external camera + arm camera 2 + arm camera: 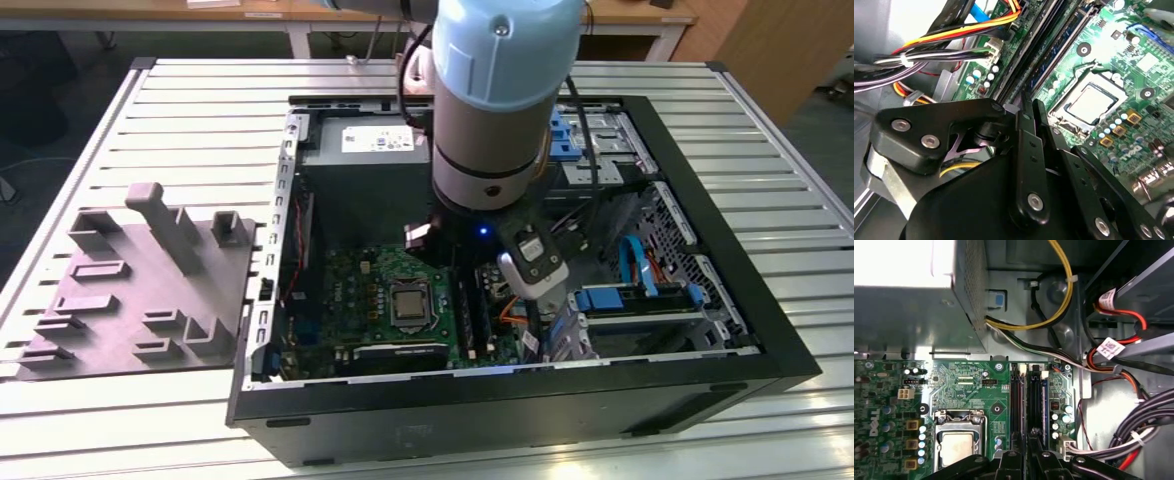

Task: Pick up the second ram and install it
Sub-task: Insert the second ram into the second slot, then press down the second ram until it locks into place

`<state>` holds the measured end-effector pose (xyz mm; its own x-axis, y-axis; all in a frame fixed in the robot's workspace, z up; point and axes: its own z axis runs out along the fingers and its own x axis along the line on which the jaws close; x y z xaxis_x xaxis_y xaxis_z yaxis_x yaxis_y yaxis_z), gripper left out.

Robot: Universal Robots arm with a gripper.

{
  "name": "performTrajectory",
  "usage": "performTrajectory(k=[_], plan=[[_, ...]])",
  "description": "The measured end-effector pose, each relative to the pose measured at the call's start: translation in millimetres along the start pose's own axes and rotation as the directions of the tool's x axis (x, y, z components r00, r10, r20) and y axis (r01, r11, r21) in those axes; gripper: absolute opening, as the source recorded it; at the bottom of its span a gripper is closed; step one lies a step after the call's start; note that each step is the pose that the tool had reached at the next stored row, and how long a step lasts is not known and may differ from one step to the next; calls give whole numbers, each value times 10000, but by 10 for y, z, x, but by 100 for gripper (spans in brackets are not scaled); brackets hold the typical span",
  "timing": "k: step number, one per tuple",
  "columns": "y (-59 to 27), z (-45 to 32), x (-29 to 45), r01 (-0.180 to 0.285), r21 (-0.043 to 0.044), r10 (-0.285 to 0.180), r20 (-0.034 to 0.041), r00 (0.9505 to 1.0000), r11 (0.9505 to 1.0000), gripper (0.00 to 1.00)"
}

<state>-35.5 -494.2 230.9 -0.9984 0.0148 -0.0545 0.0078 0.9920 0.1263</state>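
While the arm reaches into the open computer case [747, 330] on the slatted surface [200, 90], the hand [1026, 460] is about to pinch the second ram [1044, 410], a thin blue-green stick standing edge-on in the slots beside the processor socket [956, 445].

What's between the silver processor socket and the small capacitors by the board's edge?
In the first wrist view, long black slot strips lie between the processor socket and the capacitors.
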Motion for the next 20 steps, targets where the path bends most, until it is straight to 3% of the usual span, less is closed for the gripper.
performTrajectory(k=[4, 11, 13, 14, 20], plan=[[9, -71, -4, 1, 7, -1, 0, 10000, 10000, 19], [10, -72, -4, 1, 7, -1, 0, 10000, 10000, 19], [9, -72, -4, 0, 6, 0, 0, 10000, 10000, 18], [9, -72, -4, 1, 7, -1, 0, 10000, 10000, 11], [10, -74, -4, 1, 6, -1, 0, 10000, 10000, 10]])
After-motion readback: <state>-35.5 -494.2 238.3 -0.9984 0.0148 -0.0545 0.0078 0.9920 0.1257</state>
